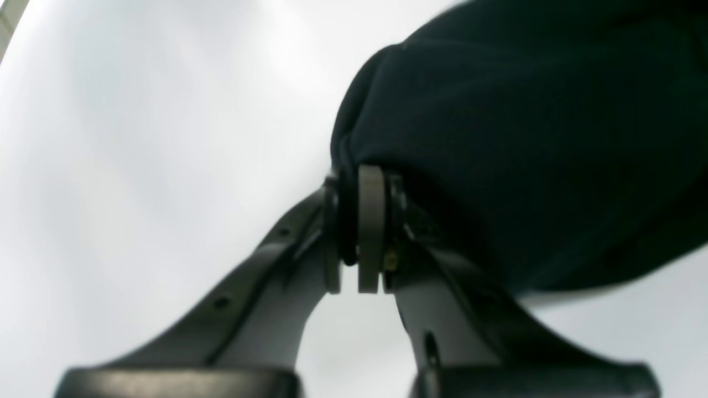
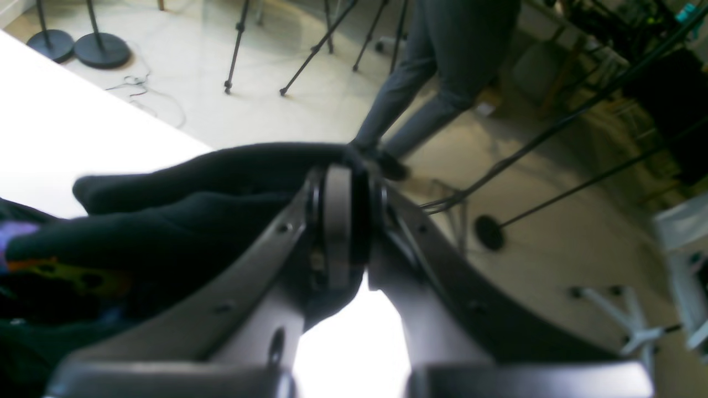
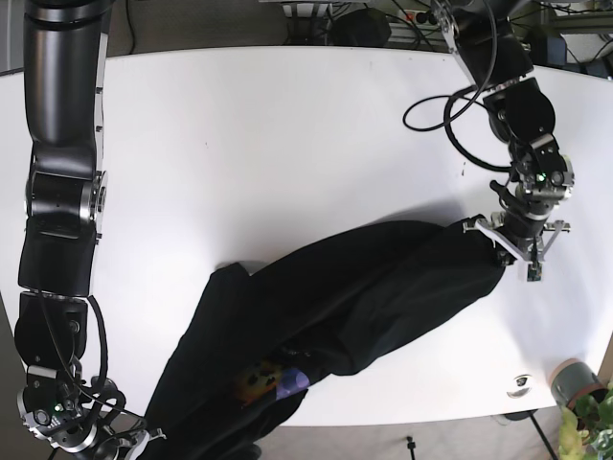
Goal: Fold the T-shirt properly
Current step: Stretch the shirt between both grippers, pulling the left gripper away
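Observation:
The black T-shirt (image 3: 335, 307) with a coloured print (image 3: 263, 383) is held stretched slantwise above the white table (image 3: 268, 144), from the front left corner to the right side. My left gripper (image 1: 359, 232) is shut on a fold of the shirt's edge (image 1: 498, 138); in the base view it (image 3: 503, 251) sits at the shirt's right end. My right gripper (image 2: 337, 232) is shut on black shirt cloth (image 2: 193, 199) at the table's front left corner (image 3: 144, 436).
A small cup (image 3: 567, 379) and a white disc (image 3: 520, 383) stand at the table's front right corner, by a green plant (image 3: 594, 412). In the right wrist view, tripod legs (image 2: 310, 50) and a person's legs (image 2: 431, 83) stand on the floor past the table edge.

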